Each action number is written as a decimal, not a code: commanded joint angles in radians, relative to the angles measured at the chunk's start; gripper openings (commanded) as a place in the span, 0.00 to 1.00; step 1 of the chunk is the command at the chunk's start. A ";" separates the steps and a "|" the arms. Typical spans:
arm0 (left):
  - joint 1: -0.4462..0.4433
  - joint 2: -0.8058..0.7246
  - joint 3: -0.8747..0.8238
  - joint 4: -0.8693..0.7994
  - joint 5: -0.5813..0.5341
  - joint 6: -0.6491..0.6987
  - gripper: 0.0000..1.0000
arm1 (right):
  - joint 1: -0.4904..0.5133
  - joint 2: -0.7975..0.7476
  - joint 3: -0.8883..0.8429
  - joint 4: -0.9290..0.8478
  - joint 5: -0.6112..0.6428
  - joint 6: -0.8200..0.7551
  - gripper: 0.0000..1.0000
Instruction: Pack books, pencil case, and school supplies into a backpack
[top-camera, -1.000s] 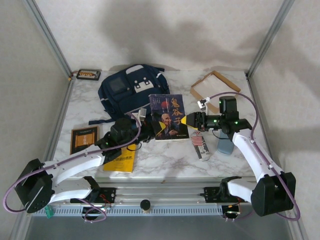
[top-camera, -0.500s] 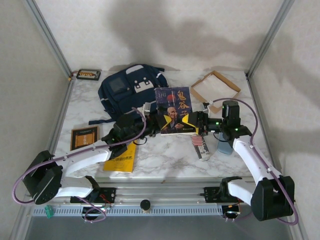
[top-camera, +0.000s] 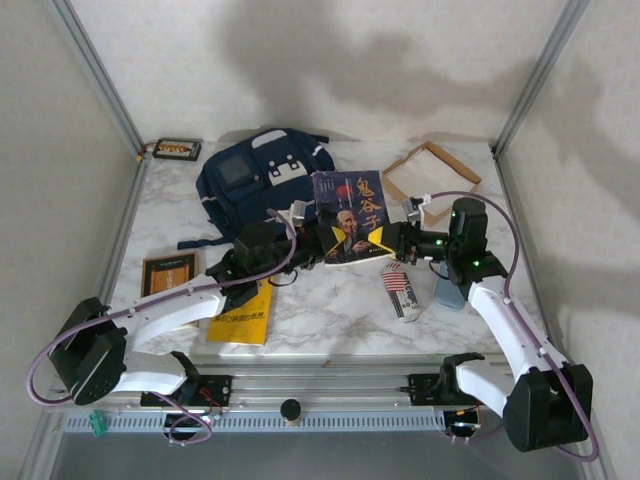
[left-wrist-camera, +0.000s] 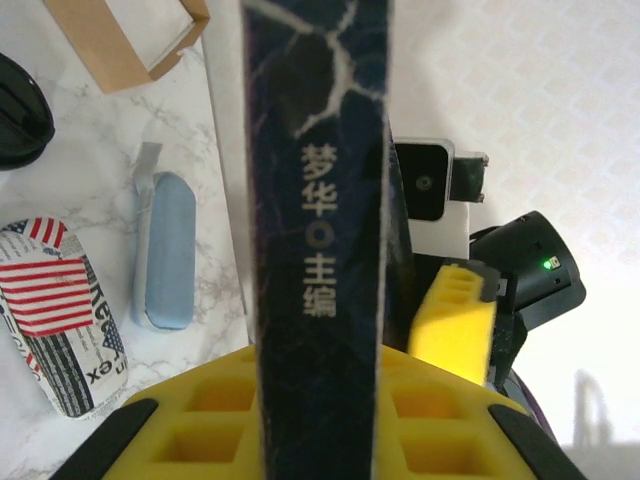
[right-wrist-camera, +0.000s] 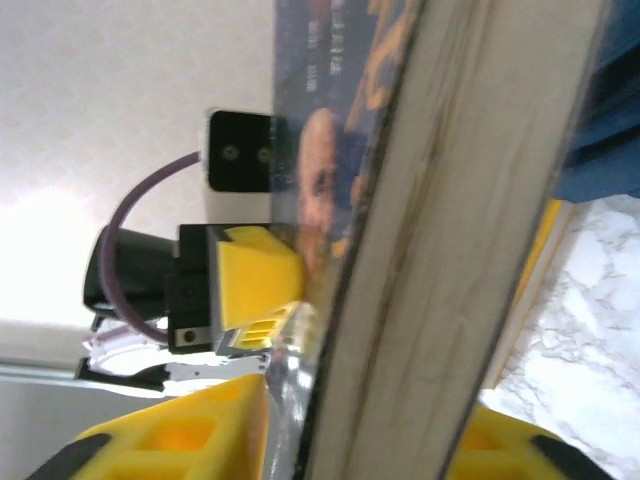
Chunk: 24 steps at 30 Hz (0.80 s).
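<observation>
A dark blue book (top-camera: 350, 215) with a pictured man is held up off the table, just right of the navy backpack (top-camera: 262, 185). My left gripper (top-camera: 322, 240) is shut on its spine edge (left-wrist-camera: 320, 200), with yellow pads on both sides. My right gripper (top-camera: 386, 239) is shut on the opposite page edge (right-wrist-camera: 470, 200). The yellow book (top-camera: 243, 317) lies under my left arm and the brown book (top-camera: 167, 274) lies at the left. A striped pencil case (top-camera: 401, 291) and a blue case (top-camera: 450, 289) lie under my right arm.
A shallow cardboard tray (top-camera: 430, 180) stands at the back right. A small dark flat object (top-camera: 176, 149) lies in the back left corner. Metal frame posts rise at both back corners. Bare marble shows near the front edge (top-camera: 330, 320).
The dark blue book rose and shifted to the back right. My left arm reached further forward with it. The right gripper opened wide, then closed on the book's right edge.
</observation>
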 joint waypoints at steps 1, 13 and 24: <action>-0.001 0.011 0.050 -0.051 -0.022 0.071 0.00 | -0.007 0.017 0.061 -0.094 0.031 -0.126 0.24; 0.081 0.094 0.436 -0.814 -0.283 0.739 0.63 | -0.156 0.039 0.161 -0.352 0.234 -0.337 0.00; 0.125 0.465 0.697 -1.063 -0.648 1.169 0.69 | -0.202 0.049 0.176 -0.391 0.295 -0.392 0.00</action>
